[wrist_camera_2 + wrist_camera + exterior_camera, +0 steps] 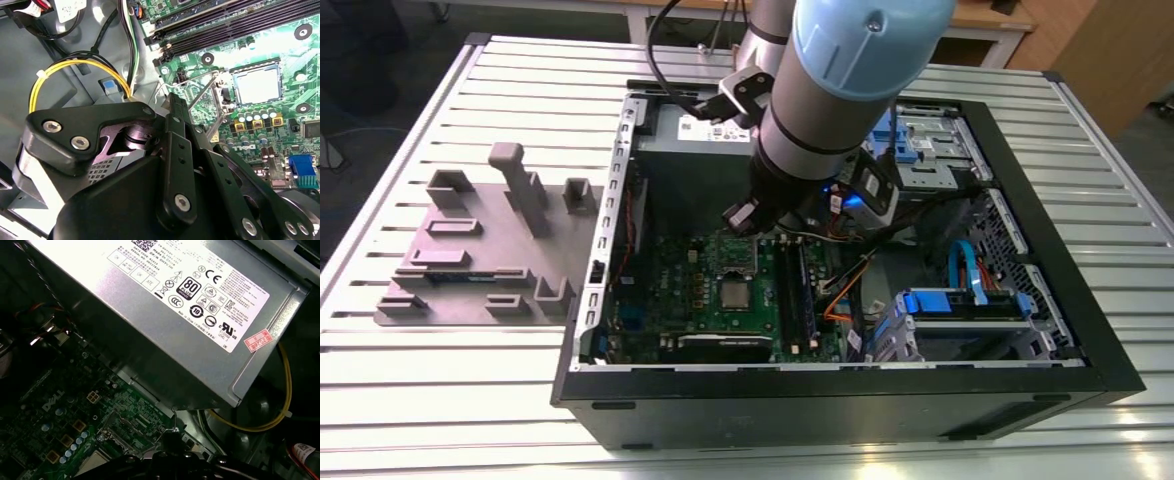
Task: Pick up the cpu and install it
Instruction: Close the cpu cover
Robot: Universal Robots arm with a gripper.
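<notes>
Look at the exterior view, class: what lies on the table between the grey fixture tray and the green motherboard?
In the exterior view, the computer case's side wall stands between the fixture tray and the motherboard; the tray sits outside the case, the board inside.

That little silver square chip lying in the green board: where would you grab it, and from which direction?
Probably by two opposite edges of the cpu, coming straight down. It lies flat in its socket on the motherboard, only its smooth top exposed, and the memory slots alongside would hinder a sideways approach.
</notes>
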